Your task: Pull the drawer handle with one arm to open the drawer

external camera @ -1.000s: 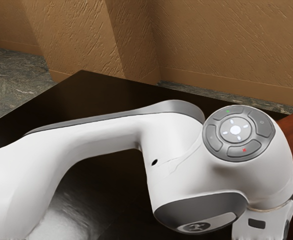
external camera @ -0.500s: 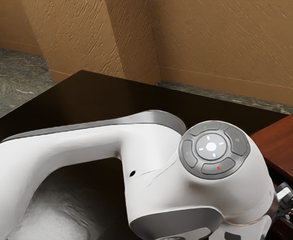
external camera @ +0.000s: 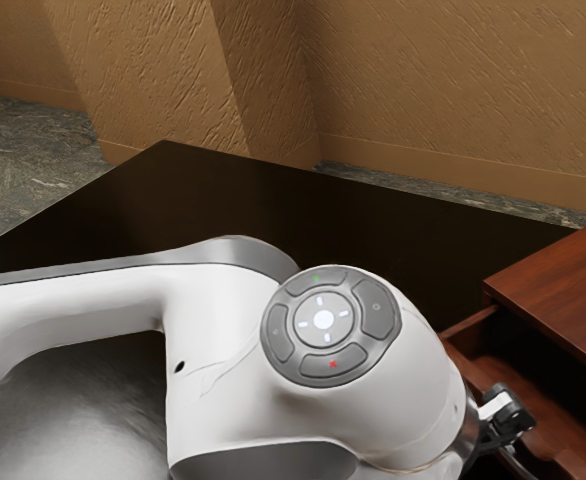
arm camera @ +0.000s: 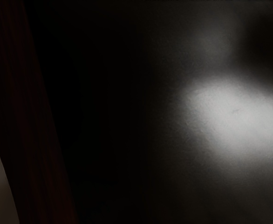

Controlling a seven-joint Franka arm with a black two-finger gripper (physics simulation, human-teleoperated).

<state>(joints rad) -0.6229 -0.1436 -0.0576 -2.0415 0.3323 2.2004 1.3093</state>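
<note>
A red-brown wooden cabinet (external camera: 563, 290) stands at the exterior view's right, and its drawer (external camera: 548, 420) is pulled out toward the arm, with the dark inside showing. My white wrist (external camera: 323, 400) covers the drawer's front and handle. Part of my hand (external camera: 501, 415) pokes out at the drawer's front edge. In the wrist view, a dark red wooden face (arm camera: 15, 116) runs beside the hand, close up.
The cabinet rests on a glossy black table (external camera: 273, 200) with open surface toward the back and the exterior view's left. Behind it are tan textured walls (external camera: 423, 80) and a grey stone floor (external camera: 23, 150). A light's reflection glows on the table (arm camera: 229, 121).
My arm has drawn back toward the exterior view's left and downward. The drawer came out with it, from barely showing to clearly open with its inside exposed.
</note>
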